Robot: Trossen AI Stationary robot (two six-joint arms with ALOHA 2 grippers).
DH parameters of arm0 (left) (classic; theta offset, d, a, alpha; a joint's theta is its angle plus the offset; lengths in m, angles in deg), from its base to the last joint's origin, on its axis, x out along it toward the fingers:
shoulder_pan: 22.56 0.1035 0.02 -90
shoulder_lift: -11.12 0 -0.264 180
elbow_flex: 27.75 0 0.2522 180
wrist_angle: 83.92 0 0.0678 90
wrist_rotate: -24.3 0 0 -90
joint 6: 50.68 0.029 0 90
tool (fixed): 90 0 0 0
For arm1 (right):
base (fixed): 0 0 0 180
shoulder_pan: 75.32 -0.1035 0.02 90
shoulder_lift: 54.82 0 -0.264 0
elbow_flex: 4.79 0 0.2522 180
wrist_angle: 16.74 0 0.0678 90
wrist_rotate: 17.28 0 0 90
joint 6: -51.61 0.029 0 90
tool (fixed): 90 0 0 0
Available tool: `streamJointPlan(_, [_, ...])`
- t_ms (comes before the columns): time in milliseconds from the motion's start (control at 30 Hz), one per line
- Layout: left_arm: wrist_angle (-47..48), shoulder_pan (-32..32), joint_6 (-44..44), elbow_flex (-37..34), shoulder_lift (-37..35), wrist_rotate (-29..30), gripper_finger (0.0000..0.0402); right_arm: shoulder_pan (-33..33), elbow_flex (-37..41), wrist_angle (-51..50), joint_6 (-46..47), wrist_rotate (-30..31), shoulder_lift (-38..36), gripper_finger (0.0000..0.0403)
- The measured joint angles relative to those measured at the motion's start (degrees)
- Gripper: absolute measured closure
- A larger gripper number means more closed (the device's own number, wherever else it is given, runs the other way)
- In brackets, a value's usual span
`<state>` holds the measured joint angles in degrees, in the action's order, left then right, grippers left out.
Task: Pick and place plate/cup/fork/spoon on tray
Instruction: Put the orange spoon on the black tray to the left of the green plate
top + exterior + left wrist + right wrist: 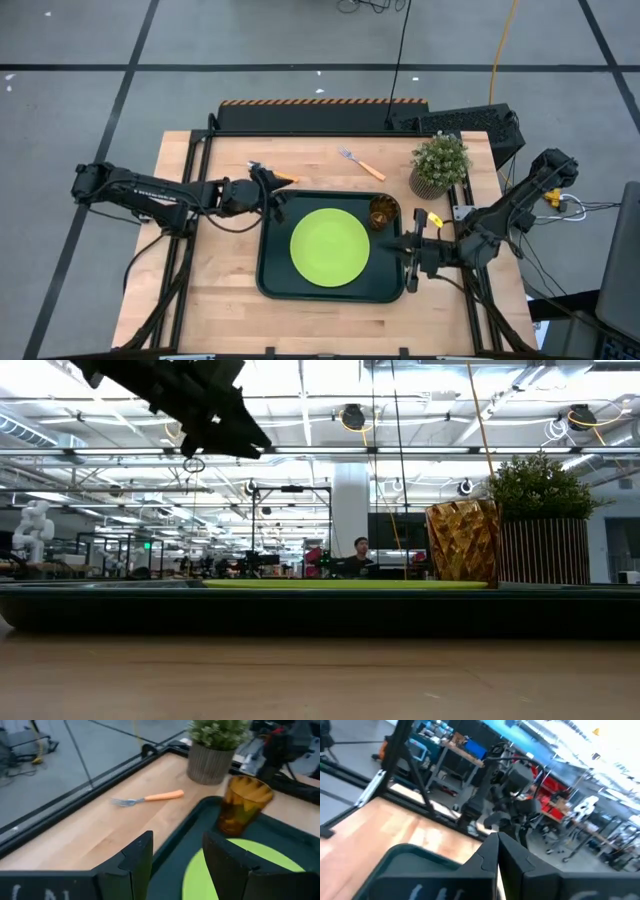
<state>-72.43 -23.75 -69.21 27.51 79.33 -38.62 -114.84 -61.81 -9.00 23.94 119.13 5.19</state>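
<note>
Hovering over the far-left corner of the tray [268, 285], my left gripper [177, 847] has its fingers spread wide with nothing between them, ready, I'd judge, for the next pickup. My right gripper [497, 852] is parked at the tray's right rim, fingers pressed together and empty, out of the way.

Just past my left fingers, the plate [240, 870] lies flat in the middle of the tray, so that one looks done. Beyond it the cup [242, 805] stands upright in the tray's far-right corner, off the plate, leaving the rest of the tray floor free for cutlery.

Off the tray now: the spoon [272, 174] appears to lie on the wood just beside my left gripper, outside the tray's far-left corner, though it shows too small to be sure. The fork [147, 798] rests flat on the table beyond the tray's far edge, tines pointing away from the potted plant [212, 747], well apart from both grippers. Those two look like what's left.

Underneath is a pale wooden table [225, 300] in a dark frame. Behind it stretches a big bright workshop with ceiling lights and racks of gear, and a person [358, 555] sits far back.
</note>
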Motion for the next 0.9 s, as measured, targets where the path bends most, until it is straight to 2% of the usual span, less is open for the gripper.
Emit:
streamJointPlan(67, [5.01, 1.91, 0.00, 2.70, 0.00, -0.55, 0.0227, 1.19, 0.00, 1.37, -0.83, -0.02, -0.01, 0.0403])
streamJointPlan(300, [40.56, 11.70, -2.61, 17.95, 2.77, -4.47, 0.0227, 3.55, 0.00, 1.36, -1.55, 2.82, -0.44, 0.0403])
streamJointPlan(467, [60.42, 17.68, 5.67, 27.19, 7.61, -7.48, 0.0227, 4.66, 0.00, 1.47, -4.20, 4.52, -0.55, 0.0403])
streamJointPlan(633, [67.27, 19.65, 17.69, 30.12, 14.43, -8.89, 0.0227, 5.01, -0.02, 2.18, -5.57, 0.74, -1.24, 0.0403])
streamJointPlan(733, [66.58, 20.34, 24.33, 30.12, 19.51, -9.07, 0.0227, 5.01, -0.02, 1.90, -5.87, -1.76, -1.68, 0.0403])
streamJointPlan(900, [64.18, 23.11, 31.86, 30.14, 26.14, -8.81, 0.0227, 5.01, -0.02, 1.28, -6.68, -2.36, -1.73, 0.0403])
